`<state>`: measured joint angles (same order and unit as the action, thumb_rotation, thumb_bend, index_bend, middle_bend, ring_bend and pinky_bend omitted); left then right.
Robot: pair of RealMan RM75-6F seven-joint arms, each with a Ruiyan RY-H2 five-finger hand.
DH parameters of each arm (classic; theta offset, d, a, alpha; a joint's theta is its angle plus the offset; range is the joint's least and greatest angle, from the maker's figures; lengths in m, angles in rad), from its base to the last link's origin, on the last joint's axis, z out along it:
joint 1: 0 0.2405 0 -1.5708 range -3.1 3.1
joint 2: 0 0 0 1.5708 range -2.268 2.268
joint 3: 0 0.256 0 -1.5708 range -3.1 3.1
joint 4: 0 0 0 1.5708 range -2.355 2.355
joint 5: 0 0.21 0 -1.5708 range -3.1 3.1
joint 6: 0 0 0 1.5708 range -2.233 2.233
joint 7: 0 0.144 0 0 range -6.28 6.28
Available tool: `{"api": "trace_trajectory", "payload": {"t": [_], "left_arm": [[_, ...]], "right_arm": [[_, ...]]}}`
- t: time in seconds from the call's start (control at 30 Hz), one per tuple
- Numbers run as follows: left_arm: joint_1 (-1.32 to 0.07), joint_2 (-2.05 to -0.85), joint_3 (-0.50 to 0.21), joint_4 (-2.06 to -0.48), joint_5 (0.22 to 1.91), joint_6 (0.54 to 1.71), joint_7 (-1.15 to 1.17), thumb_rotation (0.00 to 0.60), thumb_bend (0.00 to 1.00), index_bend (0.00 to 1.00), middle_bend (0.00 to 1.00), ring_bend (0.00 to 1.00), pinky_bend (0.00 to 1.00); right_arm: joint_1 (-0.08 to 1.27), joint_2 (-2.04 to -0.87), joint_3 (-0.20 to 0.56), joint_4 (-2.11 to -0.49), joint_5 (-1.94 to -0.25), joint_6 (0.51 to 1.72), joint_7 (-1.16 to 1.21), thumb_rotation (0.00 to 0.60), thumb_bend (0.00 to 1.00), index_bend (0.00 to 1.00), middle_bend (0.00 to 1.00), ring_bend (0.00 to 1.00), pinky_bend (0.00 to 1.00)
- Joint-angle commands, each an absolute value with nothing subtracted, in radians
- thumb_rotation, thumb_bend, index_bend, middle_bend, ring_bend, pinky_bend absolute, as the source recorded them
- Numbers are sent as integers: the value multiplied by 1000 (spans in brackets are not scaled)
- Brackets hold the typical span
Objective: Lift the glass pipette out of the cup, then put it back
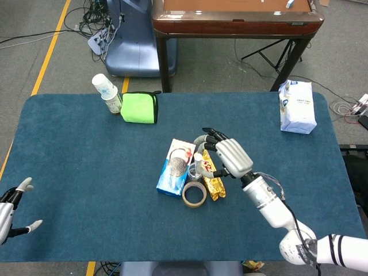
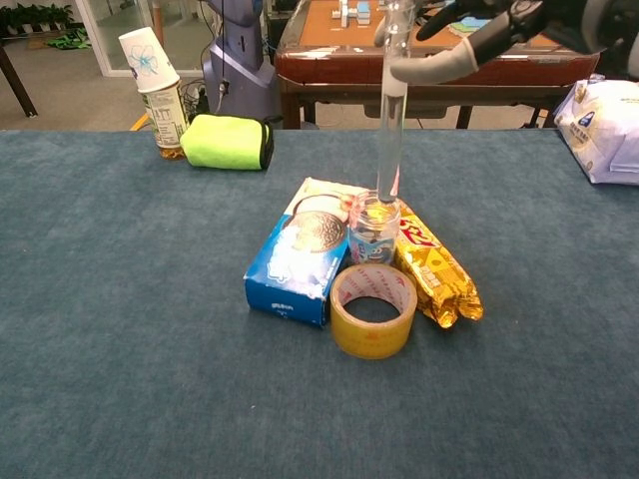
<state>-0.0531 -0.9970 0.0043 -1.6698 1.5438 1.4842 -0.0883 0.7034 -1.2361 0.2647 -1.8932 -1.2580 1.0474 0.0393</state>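
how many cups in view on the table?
2. A clear cup sits mid-table between the blue box and the gold snack packet, with the glass pipette lifted above it. A paper cup sits inverted on a bottle at the far left edge.

Tape roll (image 2: 373,309), blue box (image 2: 298,261) and gold snack packet (image 2: 435,266) cluster mid-desk (image 2: 120,359); green cloth (image 2: 229,141) sits far back.

A clear glass pipette (image 2: 391,110) above a clear cup (image 2: 373,229), beside a blue box (image 2: 298,264), yellow tape roll (image 2: 372,309), gold wrapper (image 2: 436,269), on teal cloth (image 2: 120,299).
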Motion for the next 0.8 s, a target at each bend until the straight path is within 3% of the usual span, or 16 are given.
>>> {"api": "trace_trajectory", "payload": {"t": [0.03, 0.33, 0.5, 0.6, 0.8], "left_arm": [[-56, -1000, 6, -1672, 1545, 1478, -80, 600, 86, 46, 247, 189, 380], [-63, -1007, 9, -1678, 1545, 1465, -56, 600, 86, 46, 246, 189, 380], [-65, -1009, 10, -1679, 1542, 1459, -52, 600, 86, 46, 247, 189, 380], [-65, -1008, 10, -1679, 1541, 1458, -54, 600, 86, 46, 247, 189, 380], [-65, -1007, 10, -1679, 1538, 1459, -60, 600, 86, 46, 246, 189, 380]], "right_arm": [[679, -1188, 252, -1930, -1277, 1062, 19, 600, 416, 576, 306, 98, 150], [676, -1014, 219, -2028, -1113, 988, -162, 600, 422, 577, 317, 98, 150], [690, -995, 209, -2047, -1017, 1008, -272, 600, 442, 580, 320, 98, 149], [664, -1029, 218, -2024, -1068, 1036, -187, 600, 442, 581, 325, 98, 150], [581, -1111, 225, -1899, -1308, 1102, 222, 600, 442, 585, 335, 98, 150]]}}
